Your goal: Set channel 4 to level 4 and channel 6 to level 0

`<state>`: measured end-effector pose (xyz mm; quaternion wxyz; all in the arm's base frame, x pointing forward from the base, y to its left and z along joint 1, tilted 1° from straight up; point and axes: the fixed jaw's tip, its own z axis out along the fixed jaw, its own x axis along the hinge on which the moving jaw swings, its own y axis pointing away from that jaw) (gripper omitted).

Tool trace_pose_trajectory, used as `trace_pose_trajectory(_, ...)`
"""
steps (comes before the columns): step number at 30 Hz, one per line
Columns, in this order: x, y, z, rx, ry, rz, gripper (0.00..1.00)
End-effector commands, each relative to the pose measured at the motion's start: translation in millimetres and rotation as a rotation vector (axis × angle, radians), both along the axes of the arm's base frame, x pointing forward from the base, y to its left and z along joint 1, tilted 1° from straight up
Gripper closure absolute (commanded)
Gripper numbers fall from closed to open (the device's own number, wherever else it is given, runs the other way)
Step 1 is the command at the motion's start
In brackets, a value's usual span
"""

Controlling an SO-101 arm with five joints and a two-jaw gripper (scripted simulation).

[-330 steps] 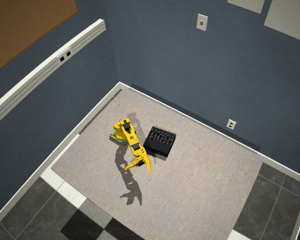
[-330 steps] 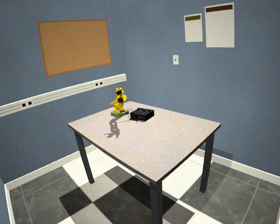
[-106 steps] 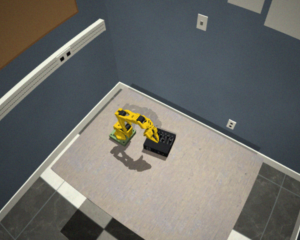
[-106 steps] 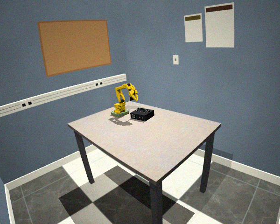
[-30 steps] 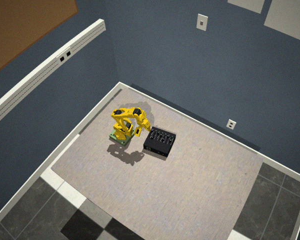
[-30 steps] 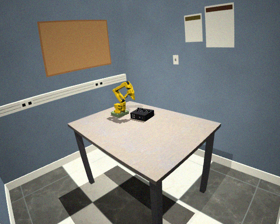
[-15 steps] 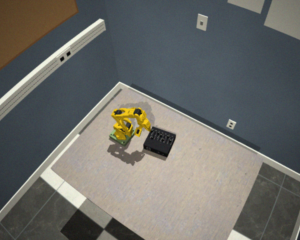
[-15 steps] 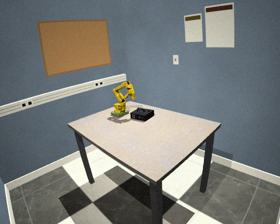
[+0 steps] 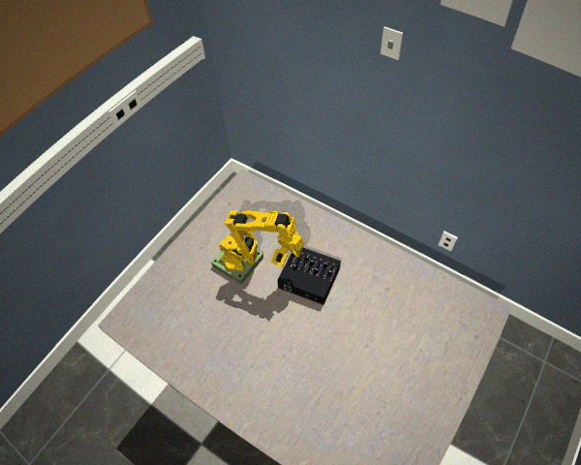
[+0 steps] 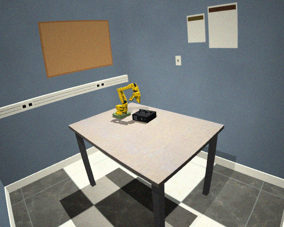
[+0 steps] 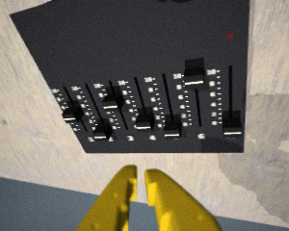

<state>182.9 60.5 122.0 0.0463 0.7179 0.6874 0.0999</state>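
On the pale wooden table (image 10: pixel 161 146), by blue walls (image 10: pixel 149 80), sits the lighting desk (image 10: pixel 144 115).

The tabletop (image 10: pixel 146 146) is seen as pale, matt wood with a faint grain. The lighting desk (image 11: pixel 135 53) is finished in matt black, like smooth plastic or painted metal, with white printed scales; its fader caps (image 11: pixel 194 71) look like black plastic marked with a white line. The hand (image 11: pixel 140 197) is formed of smooth yellow plastic with a slight sheen. The arm's base plate (image 9: pixel 220 263) appears as matt green plastic.
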Motion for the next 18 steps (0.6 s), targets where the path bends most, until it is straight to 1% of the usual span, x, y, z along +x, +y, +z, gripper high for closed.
trace_pose_trajectory(1,5.8,6.3,-5.1,-0.014,0.036,0.028,1.00)
trace_pose_trajectory(6,8.2,8.7,-8.1,-0.019,0.051,0.035,1.00)
trace_pose_trajectory(18,8.3,8.8,-8.2,-0.019,0.051,0.036,1.00)
